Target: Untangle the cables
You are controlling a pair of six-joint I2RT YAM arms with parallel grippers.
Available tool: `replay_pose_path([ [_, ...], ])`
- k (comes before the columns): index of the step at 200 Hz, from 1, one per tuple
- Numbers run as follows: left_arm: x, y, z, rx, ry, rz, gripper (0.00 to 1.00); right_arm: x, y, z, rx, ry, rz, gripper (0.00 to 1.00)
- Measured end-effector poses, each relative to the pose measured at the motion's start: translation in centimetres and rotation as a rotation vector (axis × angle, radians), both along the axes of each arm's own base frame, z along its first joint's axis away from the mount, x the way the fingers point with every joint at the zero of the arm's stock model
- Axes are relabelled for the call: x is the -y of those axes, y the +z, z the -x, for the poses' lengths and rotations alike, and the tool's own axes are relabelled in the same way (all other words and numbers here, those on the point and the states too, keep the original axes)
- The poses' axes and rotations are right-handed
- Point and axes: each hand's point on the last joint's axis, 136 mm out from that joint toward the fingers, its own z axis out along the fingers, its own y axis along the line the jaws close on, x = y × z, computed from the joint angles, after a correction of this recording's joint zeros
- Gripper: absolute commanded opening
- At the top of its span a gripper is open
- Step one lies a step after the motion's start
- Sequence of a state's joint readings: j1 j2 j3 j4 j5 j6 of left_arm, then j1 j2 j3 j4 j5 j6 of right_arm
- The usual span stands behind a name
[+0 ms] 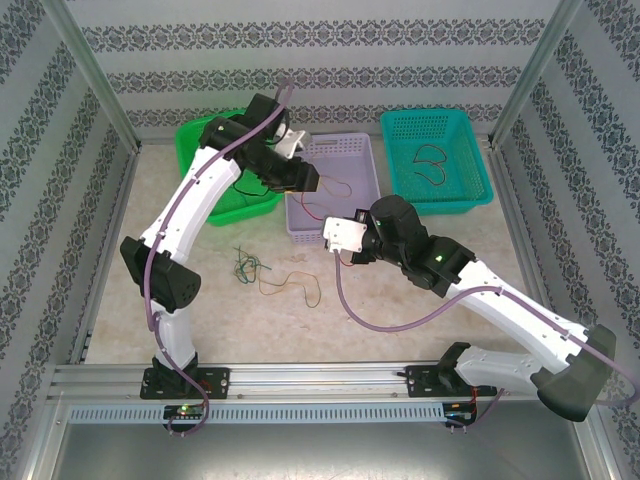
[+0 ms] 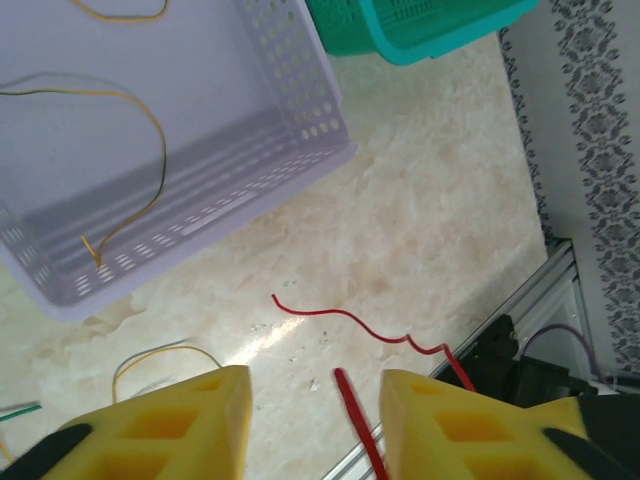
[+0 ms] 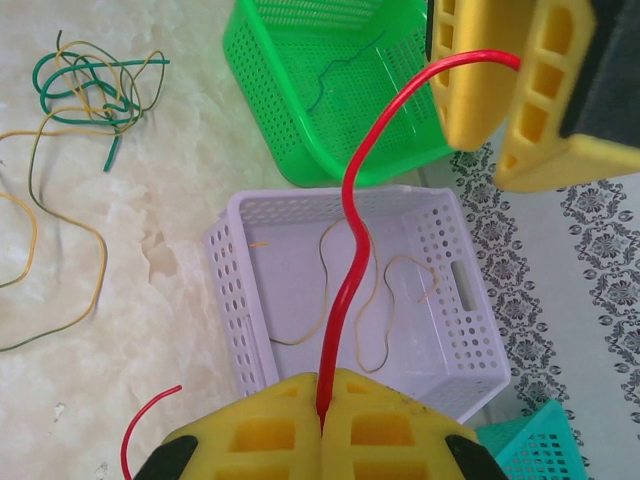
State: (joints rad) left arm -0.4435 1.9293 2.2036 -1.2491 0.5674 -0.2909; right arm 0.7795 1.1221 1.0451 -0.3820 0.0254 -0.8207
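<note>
One red cable (image 3: 347, 195) tight between right gripper (image 3: 322, 385) fingers (image 3: 270, 430), clear from wrist view.

No legible text or labels

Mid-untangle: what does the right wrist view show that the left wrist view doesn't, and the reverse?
Right wrist: right gripper shut on the red cable, the green basket, the green-and-yellow tangle. Left wrist: left gripper open, the red cable passing between its fingers, and the frame rail. Both: the purple basket holding a yellow cable, and the teal basket.
</note>
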Motion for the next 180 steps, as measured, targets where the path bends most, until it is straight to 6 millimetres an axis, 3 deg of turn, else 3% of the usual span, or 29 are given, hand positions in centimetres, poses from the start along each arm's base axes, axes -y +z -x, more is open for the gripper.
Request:
replay_pose_path([
  [28, 0.0, -0.1, 0.0, 0.004, 0.005, -0.014, 0.0, -0.2, -0.1, 0.3, 0.003, 0.012, 0.01, 0.0],
  [90, -0.5, 1.6, -2.4, 0.066, 0.193, 0.018, 0.0, -1.0, -0.3, 1.2, -0.064, 0.018, -0.051, 0.0],
  [116, -0.1, 3.5, -3.2, 0.098, 0.335, 0.145, 0.0, -1.9, -0.1, 2.0, -0.15, 0.019, -0.145, 0.0],
  [148, 1.5, 6.6, -4.8, 0.106, 0.451, 0.342, 0.0, -3.1, 1.6, 2.1, -0.225, 0.003, -0.304, 0.0],
  [180, 2.8, 7.2, -6.2, 0.065, 0.525, 0.473, 0.0, -3.4, 2.5, 1.6, -0.296, -0.037, -0.419, 0.0],
])
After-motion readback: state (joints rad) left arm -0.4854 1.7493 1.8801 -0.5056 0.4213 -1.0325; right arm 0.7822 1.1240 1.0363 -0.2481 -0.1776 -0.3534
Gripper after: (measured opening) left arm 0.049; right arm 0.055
